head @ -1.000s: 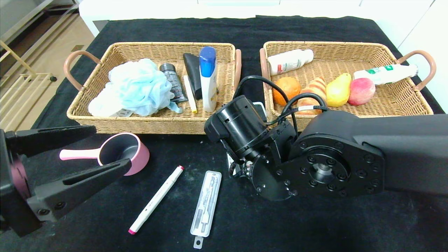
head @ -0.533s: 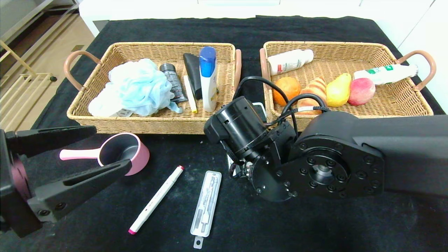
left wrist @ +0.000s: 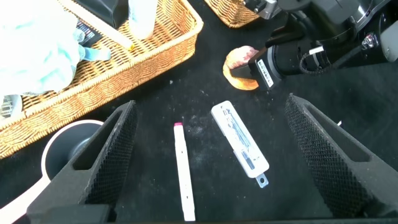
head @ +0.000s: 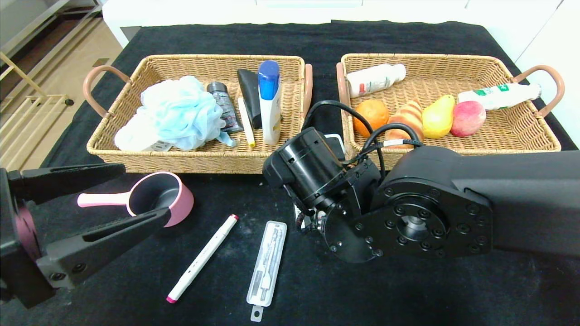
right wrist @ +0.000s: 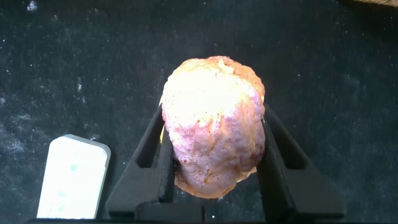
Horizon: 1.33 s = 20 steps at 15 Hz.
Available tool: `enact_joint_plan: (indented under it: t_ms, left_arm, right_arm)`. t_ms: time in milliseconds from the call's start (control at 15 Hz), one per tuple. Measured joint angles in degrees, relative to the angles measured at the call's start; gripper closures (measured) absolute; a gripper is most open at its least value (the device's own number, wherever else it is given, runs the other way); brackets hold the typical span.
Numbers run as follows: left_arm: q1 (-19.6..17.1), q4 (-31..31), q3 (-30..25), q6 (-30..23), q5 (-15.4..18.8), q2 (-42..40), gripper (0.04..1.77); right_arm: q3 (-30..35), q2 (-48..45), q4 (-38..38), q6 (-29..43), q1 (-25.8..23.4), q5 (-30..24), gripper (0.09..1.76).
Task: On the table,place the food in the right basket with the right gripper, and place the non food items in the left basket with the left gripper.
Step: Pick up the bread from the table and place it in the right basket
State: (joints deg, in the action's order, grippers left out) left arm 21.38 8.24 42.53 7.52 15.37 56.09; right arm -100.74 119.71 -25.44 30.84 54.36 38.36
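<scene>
No legible txt/labels on bottles (head: pixel 375 79), other items.

A robot test setup in a bright indoor room, looking like a lab or staged home space. A table (head: pixel 408 36) draped in black cloth is holding two wicker baskets (head: pixel 199 156) (head: pixel 534 136) of toiletries and fruit. White cabinets (head: pixel 543 27) are standing behind it, and a wood-look floor (head: pixel 68 59) with a pale metal rack (head: pixel 27 117) is showing at the left
</scene>
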Motion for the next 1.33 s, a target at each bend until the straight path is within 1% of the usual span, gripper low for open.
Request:
enact_joint_plan:
  t_ms: [467,933,1133,1333]
  left_arm:
    - [0.0,0.02,-0.01,0.0,0.0,0.09,0.09]
    - [-0.02,0.11,-0.06,0.0,0.0,0.24,0.09]
    - [-0.02,0.07,-0.09,0.0,0.0,0.27,0.09]
    - [-0.02,0.05,-0.09,0.0,0.02,0.28,0.09]
  right_arm:
    - [0.02,-0.2,-0.57,-0.11,0.16,0.0,1.04]
    - [-0.05,-5.94,-8.02,-0.17,1.95,-0.02,1.04]
    - [0.11,-8.66,-9.97,-0.26,1.21,0.06,1.04]
    - [0.05,-10.81,-10.54,-1.33,-0.69,0.16,1.04]
